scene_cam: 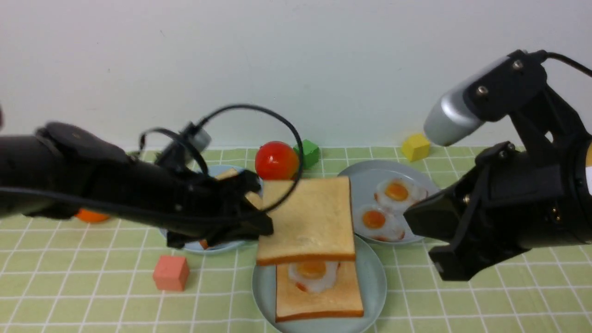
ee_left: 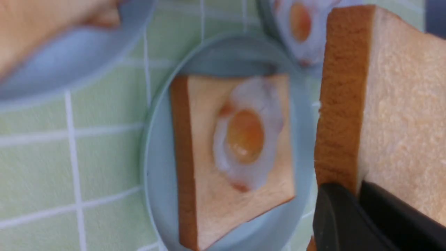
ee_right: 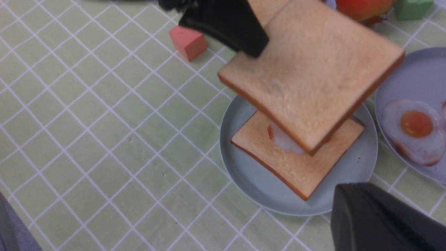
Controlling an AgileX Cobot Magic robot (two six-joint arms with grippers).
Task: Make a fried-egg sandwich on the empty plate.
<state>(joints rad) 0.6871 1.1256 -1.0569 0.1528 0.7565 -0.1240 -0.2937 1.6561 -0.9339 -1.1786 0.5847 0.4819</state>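
Note:
My left gripper (scene_cam: 264,223) is shut on the edge of a tan toast slice (scene_cam: 307,217) and holds it flat in the air, above and a little behind the pale aqua plate (scene_cam: 375,286). On that plate lies another toast slice (scene_cam: 319,303) with a white-and-orange fried egg (scene_cam: 312,273) on top. In the left wrist view, the held slice (ee_left: 400,104) is pinched at the gripper (ee_left: 358,191), with the plate (ee_left: 156,157) and egg (ee_left: 244,136) below. My right gripper (scene_cam: 434,240) hovers empty right of the plate, jaws together, and shows in the right wrist view (ee_right: 348,209).
A grey-blue plate (scene_cam: 365,185) with two fried eggs stands behind on the right. Another grey-blue plate (scene_cam: 217,247) with toast lies under my left arm. A tomato (scene_cam: 276,160), green cube (scene_cam: 309,153), yellow cube (scene_cam: 415,146) and pink cube (scene_cam: 171,273) are around.

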